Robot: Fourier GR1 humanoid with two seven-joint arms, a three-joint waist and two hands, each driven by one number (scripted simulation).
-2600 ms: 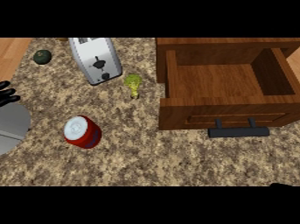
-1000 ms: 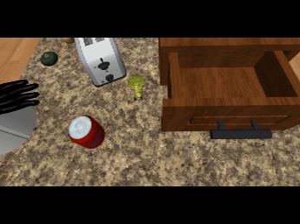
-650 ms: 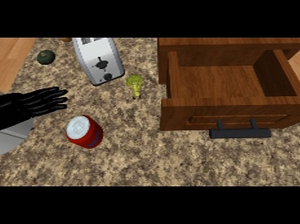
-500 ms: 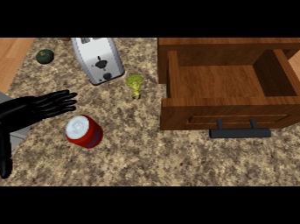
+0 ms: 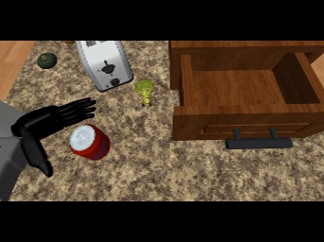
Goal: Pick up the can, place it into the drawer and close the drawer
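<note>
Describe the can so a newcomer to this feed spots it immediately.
Start at the open wooden drawer on the right and move left across the speckled counter. The can sits beside the black left hand. It is the only red thing, with a white top, below the toaster.

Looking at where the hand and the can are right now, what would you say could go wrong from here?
The left hand is open beside the red can, not yet round it, so closing from there might tip or roll the can away. The carry to the open drawer passes near the small green item and the toaster, which could get bumped. The can may also clip the drawer's front wall.
</note>
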